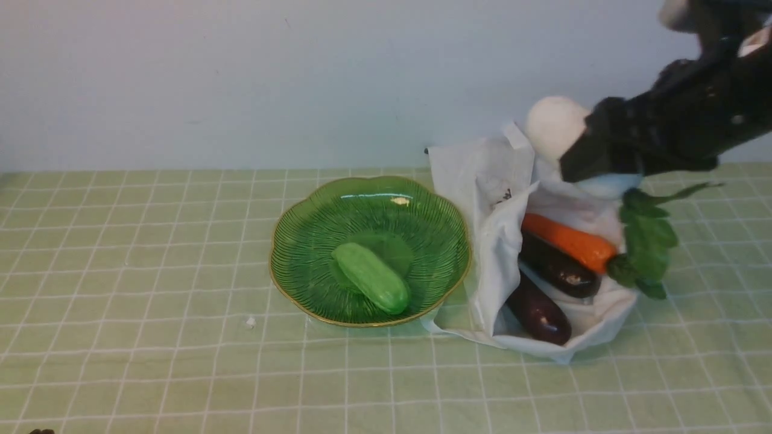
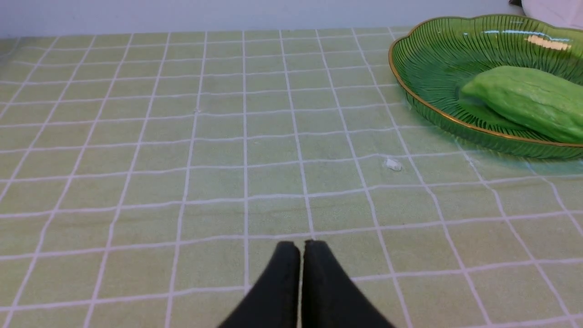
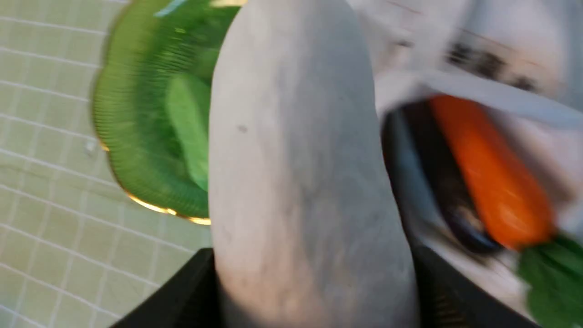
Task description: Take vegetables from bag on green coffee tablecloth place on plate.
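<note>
From where I stand, the step looks to be carrying the radish (image 1: 556, 128) over to the plate (image 1: 313, 241), and I'd want it done high and unhurried: lift until the white body and any dangling leaves pass above the bag (image 1: 503, 232), then travel left, for a snagged edge could drag the whole bag along. Over the plate I'd lower the radish gently beside the green vegetable (image 1: 371, 277), probably on the bare far part, and part the fingers only once it rests, since something so plump and smooth may roll against the sloping rim. The right fingers (image 3: 314, 278) are spread wide around the radish and clamped on its two sides, with a long stretch of it sticking out beyond them. It hangs above the far part of the bag, right of the plate. The carrot (image 1: 570, 238) and both eggplants, one (image 1: 558, 262) against the carrot and the other (image 1: 540, 310) nearer, lie in the bag, below the right fingers and apart from them. The left fingers (image 2: 302, 248) are closed or very nearly so, with nothing between them, left of the plate.
</note>
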Available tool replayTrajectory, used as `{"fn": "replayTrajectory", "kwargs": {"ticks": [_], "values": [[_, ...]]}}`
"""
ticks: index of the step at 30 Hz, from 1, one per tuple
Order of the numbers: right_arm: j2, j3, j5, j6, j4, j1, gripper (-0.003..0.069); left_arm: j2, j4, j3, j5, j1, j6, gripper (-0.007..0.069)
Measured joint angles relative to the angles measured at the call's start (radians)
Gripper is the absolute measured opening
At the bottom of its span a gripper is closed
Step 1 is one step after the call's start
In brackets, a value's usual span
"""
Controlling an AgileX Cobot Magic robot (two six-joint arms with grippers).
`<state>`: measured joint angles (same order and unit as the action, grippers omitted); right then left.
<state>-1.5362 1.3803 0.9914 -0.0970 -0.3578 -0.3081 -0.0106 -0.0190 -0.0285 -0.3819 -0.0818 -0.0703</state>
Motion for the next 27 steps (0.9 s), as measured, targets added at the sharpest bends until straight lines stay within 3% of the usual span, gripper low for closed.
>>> {"fn": "replayTrajectory", "kwargs": {"ticks": [6, 11, 15, 22, 26, 27], "values": [[-0.206, 0.0, -0.298, -0.005, -0.012, -0.172, 0.0461, 0.0, 0.0, 0.0, 0.0, 0.0, 0.0, -0.0004], [-0.345, 0.0, -0.448, -0.006, -0.012, -0.202, 0.0461, 0.0, 0.0, 0.0, 0.0, 0.0, 0.0, -0.0004], [-0.405, 0.0, -0.474, -0.006, -0.011, -0.202, 0.0476, 0.0, 0.0, 0.0, 0.0, 0.0, 0.0, -0.0004], [-0.448, 0.01, -0.481, -0.006, -0.011, -0.203, 0.0613, 0.0, 0.0, 0.0, 0.0, 0.0, 0.0, -0.0004], [-0.437, 0.049, -0.417, -0.006, 0.009, -0.203, 0.0622, 0.0, 0.0, 0.0, 0.0, 0.0, 0.0, -0.0004], [-0.417, 0.095, -0.337, -0.006, 0.024, -0.203, 0.0616, 0.0, 0.0, 0.0, 0.0, 0.0, 0.0, -0.0004]]}}
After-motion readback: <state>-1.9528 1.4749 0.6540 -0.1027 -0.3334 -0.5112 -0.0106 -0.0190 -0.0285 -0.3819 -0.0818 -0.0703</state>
